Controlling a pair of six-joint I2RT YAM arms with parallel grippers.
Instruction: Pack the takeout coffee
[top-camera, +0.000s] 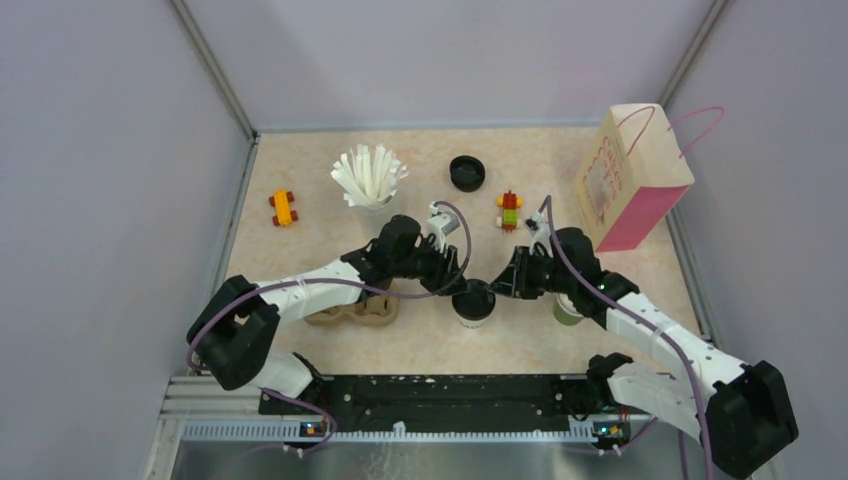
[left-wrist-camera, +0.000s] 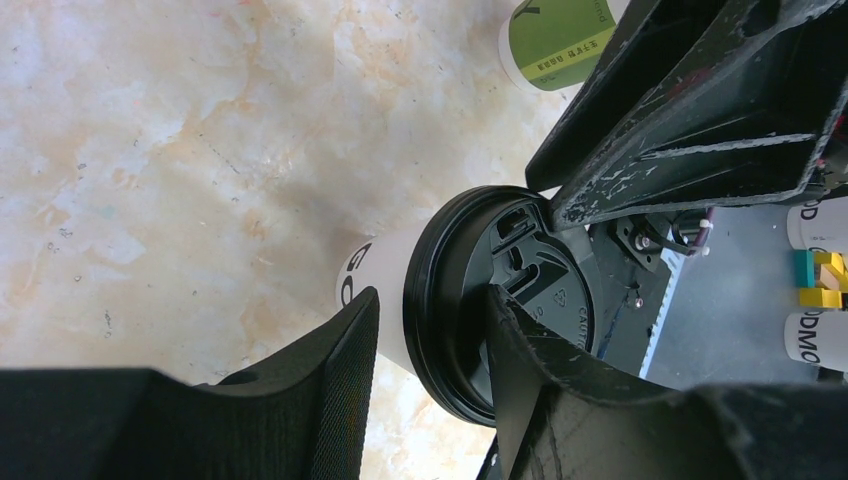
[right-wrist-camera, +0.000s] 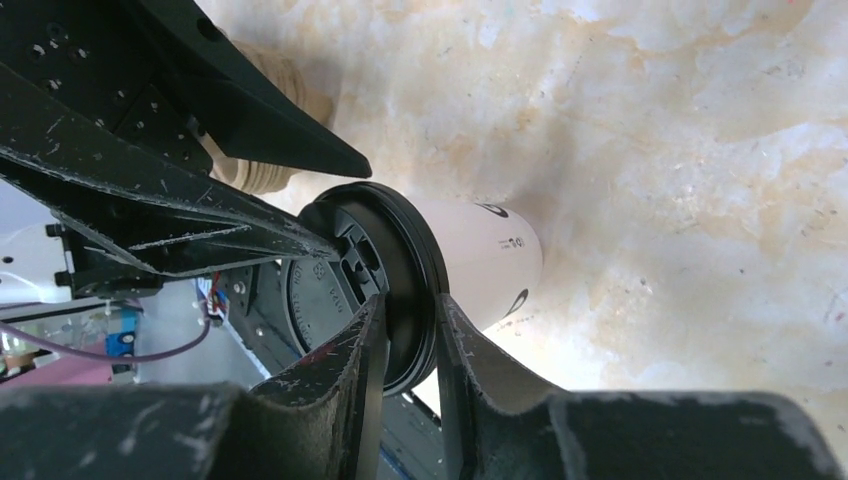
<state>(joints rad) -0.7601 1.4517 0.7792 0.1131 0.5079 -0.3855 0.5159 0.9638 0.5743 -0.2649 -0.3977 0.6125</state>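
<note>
The takeout coffee (top-camera: 472, 303), a white paper cup with a black lid, stands upright on the table between both arms. My left gripper (left-wrist-camera: 433, 300) straddles the lid's rim. One of its fingers (left-wrist-camera: 530, 370) lies on the lid top and the other sits beside the cup wall, with a gap below the rim. My right gripper (right-wrist-camera: 411, 305) comes from the opposite side, its jaws pinched on the rim of the lid (right-wrist-camera: 400, 270), one finger above and one below. From above, the left gripper (top-camera: 452, 283) and right gripper (top-camera: 497, 282) meet over the cup.
A green-sided cup (top-camera: 568, 308) stands just right of the coffee under the right arm. A cardboard cup carrier (top-camera: 355, 312) lies to the left. At the back are a cup of straws (top-camera: 370, 180), a loose black lid (top-camera: 467, 172), a pink paper bag (top-camera: 630, 180) and two toys (top-camera: 284, 208).
</note>
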